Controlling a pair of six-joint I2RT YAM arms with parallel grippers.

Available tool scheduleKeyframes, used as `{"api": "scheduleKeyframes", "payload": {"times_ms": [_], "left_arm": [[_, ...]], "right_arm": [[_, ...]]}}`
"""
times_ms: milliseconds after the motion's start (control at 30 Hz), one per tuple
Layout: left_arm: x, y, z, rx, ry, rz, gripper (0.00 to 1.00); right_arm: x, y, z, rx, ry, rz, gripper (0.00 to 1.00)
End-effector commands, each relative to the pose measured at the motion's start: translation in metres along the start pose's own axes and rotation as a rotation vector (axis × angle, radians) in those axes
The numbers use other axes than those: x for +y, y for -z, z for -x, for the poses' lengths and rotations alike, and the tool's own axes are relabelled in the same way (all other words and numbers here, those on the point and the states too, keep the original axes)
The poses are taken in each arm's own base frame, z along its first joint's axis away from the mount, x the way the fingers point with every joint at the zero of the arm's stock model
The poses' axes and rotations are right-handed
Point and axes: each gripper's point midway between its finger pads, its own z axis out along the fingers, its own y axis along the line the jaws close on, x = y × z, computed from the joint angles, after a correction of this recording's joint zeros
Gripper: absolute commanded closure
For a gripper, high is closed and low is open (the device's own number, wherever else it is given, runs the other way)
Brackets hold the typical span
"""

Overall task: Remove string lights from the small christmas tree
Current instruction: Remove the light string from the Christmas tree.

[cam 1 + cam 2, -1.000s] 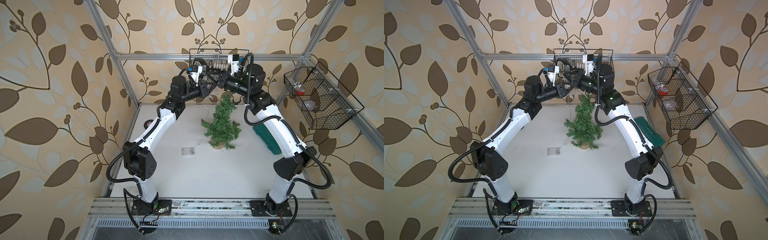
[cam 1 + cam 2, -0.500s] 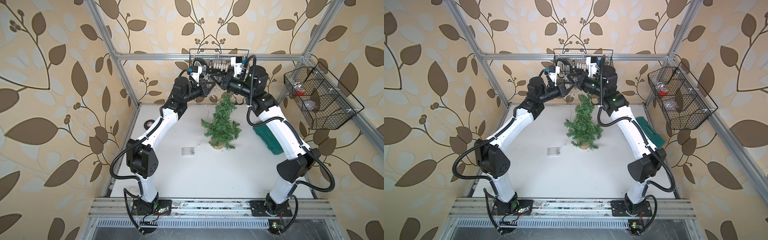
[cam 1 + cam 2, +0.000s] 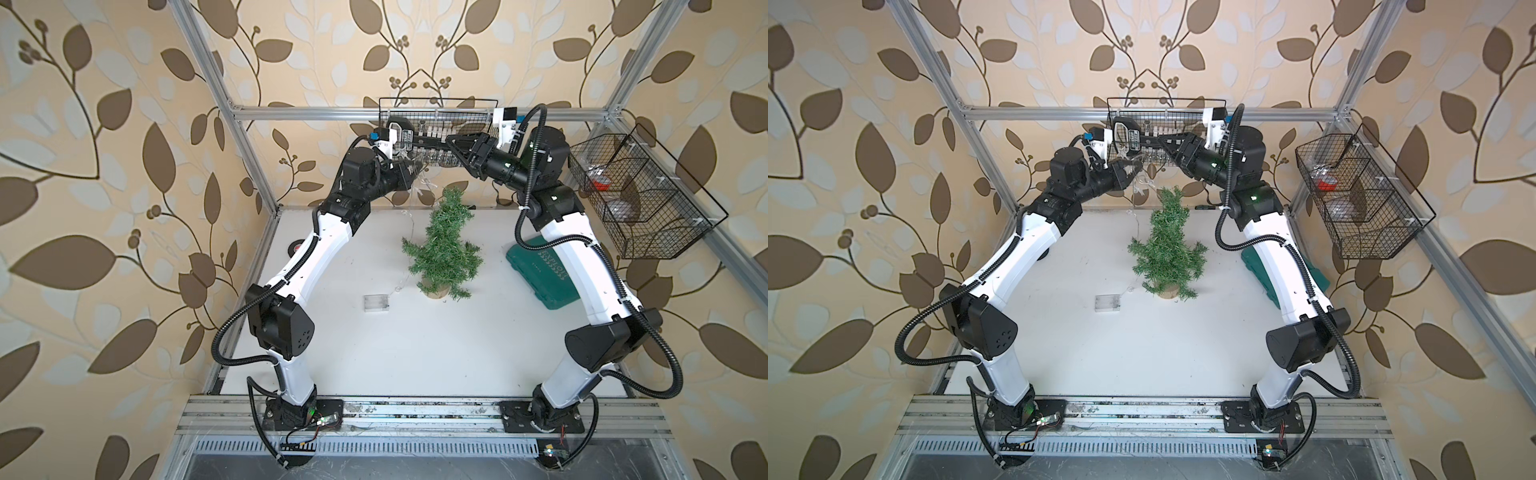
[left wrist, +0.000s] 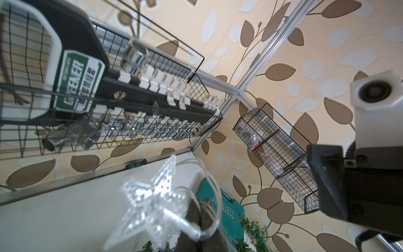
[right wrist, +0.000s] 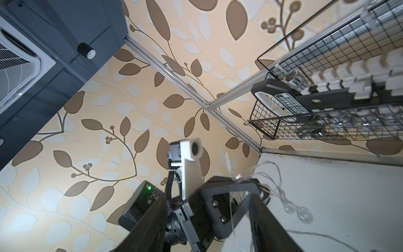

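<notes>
The small christmas tree (image 3: 446, 245) (image 3: 1167, 249) stands upright on its round tan base mid-table. My left gripper (image 3: 415, 172) (image 3: 1133, 168) is high above the table, left of the treetop, shut on the string lights (image 4: 152, 203): a clear star and wire loops bunch at its dark fingers (image 4: 196, 227). Thin wire (image 3: 409, 216) hangs from it down to the clear battery box (image 3: 376, 302) (image 3: 1107, 302) on the table. My right gripper (image 3: 455, 147) (image 3: 1169, 143) is open beside the left gripper, holding nothing. Bulbs (image 5: 303, 215) dangle near it.
A wire basket (image 3: 436, 104) with tools hangs on the back rail just behind both grippers. A second wire basket (image 3: 640, 199) hangs on the right wall. A green case (image 3: 540, 270) lies under the right arm, and a black tape roll (image 3: 297, 248) sits at the table's left edge.
My right gripper opened and let go of the wire, drawing back to the right. My left gripper closed on the bunch. The tree and battery box stayed put.
</notes>
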Motion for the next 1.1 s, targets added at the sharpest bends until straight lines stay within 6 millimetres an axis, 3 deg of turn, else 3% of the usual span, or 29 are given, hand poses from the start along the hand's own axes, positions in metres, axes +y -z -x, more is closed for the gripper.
{"api": "scheduleKeyframes", "payload": {"times_ms": [0, 133, 233, 400, 567, 733, 833, 1067], "left_arm": [[-0.031, 0.018, 0.051, -0.102, -0.087, -0.035, 1.0], [-0.025, 0.019, 0.065, -0.115, -0.095, -0.022, 1.0], [-0.005, 0.031, 0.085, -0.148, -0.052, 0.019, 1.0], [0.028, 0.059, 0.104, -0.166, -0.002, 0.102, 1.0], [0.06, 0.083, 0.099, -0.131, 0.058, 0.19, 1.0], [0.056, 0.088, 0.077, -0.067, 0.084, 0.139, 1.0], [0.063, 0.09, 0.044, -0.022, 0.106, 0.138, 1.0], [0.083, 0.129, -0.014, 0.021, 0.141, 0.275, 1.0]], "right_arm": [[-0.002, 0.03, 0.003, -0.021, 0.016, -0.049, 0.41], [-0.042, 0.069, -0.001, -0.07, -0.03, -0.177, 0.41], [-0.075, 0.097, -0.014, -0.086, -0.075, -0.288, 0.41], [-0.115, 0.128, -0.056, -0.033, -0.101, -0.416, 0.41], [-0.139, 0.151, -0.095, 0.007, -0.137, -0.475, 0.41], [-0.148, 0.16, -0.119, 0.066, -0.145, -0.484, 0.41], [-0.147, 0.163, -0.124, 0.084, -0.135, -0.484, 0.41], [-0.155, 0.166, -0.134, 0.113, -0.164, -0.504, 0.41]]}}
